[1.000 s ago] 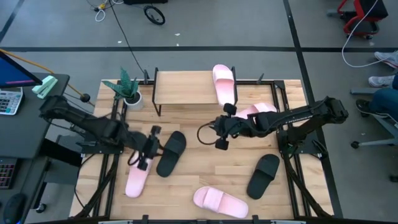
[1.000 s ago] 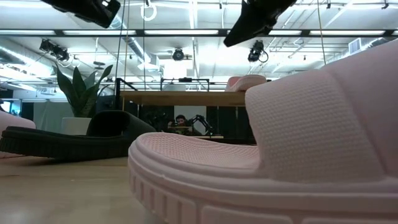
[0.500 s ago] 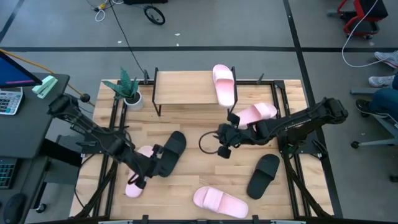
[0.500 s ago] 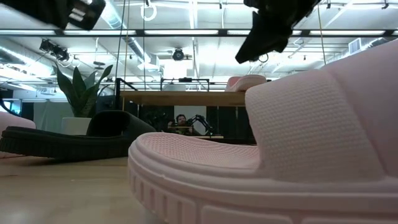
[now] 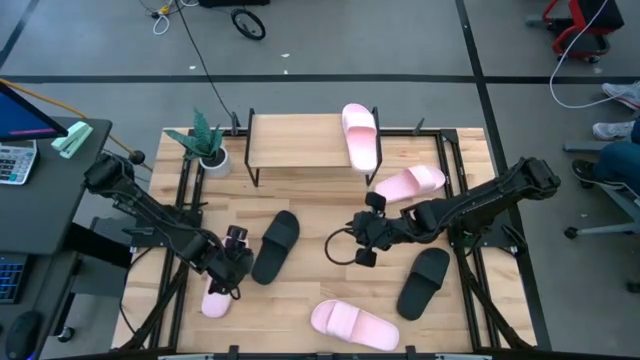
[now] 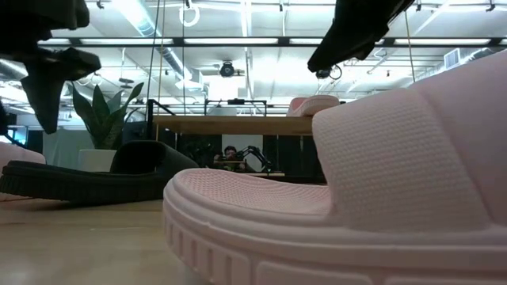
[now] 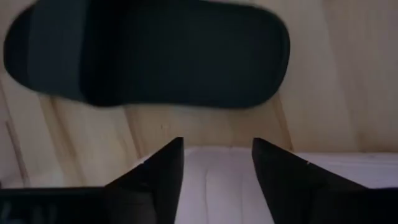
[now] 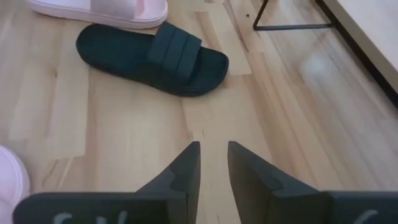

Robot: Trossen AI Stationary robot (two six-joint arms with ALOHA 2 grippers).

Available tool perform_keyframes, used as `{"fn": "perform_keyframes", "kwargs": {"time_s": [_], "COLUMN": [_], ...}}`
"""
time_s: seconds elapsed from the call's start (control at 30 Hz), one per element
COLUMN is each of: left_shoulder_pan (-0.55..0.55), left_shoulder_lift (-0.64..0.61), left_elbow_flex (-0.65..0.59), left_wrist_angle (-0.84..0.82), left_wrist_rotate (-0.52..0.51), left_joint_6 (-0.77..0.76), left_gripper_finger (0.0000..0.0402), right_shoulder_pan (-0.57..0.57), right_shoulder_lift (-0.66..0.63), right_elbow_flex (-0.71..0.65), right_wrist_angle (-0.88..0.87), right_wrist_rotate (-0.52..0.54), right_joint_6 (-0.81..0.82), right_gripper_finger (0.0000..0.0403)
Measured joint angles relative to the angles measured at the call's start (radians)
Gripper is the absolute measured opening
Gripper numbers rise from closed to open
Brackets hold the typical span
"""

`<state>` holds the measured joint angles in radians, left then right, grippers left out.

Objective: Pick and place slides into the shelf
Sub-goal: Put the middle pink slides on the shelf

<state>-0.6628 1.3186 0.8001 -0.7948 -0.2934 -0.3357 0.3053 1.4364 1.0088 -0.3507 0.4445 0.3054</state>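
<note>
Hovering low over a pale pink slide (image 5: 214, 296) at the table's eight o'clock, the left gripper (image 5: 236, 262) has its fingers (image 7: 163, 168) parted, the pink sole showing between them. Just beyond, toward three o'clock, lies a black slide (image 5: 275, 245). The right gripper (image 5: 364, 229) hangs near the table's middle, fingers (image 8: 186, 165) a narrow gap apart, holding nothing. Around it: a pink slide (image 5: 410, 183) at one o'clock, a black slide (image 5: 423, 282) at four, another pink slide (image 5: 352, 324) at six. At twelve stands the shelf (image 5: 300, 142), one pink slide (image 5: 360, 136) on top.
</note>
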Motion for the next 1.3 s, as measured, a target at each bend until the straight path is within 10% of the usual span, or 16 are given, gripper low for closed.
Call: {"fn": "perform_keyframes", "kwargs": {"time_s": [0.33, 1.3], "left_shoulder_pan": [-0.054, -0.075], "left_shoulder_lift": [-0.002, -0.001], "left_elbow_flex": [0.0, -0.047], "left_wrist_angle": [0.008, -0.337], "left_wrist_rotate": [0.269, 0.092], "left_joint_6": [-0.331, -0.513], "left_gripper_finger": [0.0214, 0.0172], "right_shoulder_pan": [-0.001, -0.001], "right_shoulder_lift": [0.0, 0.0], "right_elbow_flex": [0.0, 0.0], "right_wrist_angle": [0.0, 0.0], "right_wrist_rotate": [0.0, 0.0], "right_joint_6": [0.033, 0.061], "right_gripper_finger": [0.0085, 0.0085]}}
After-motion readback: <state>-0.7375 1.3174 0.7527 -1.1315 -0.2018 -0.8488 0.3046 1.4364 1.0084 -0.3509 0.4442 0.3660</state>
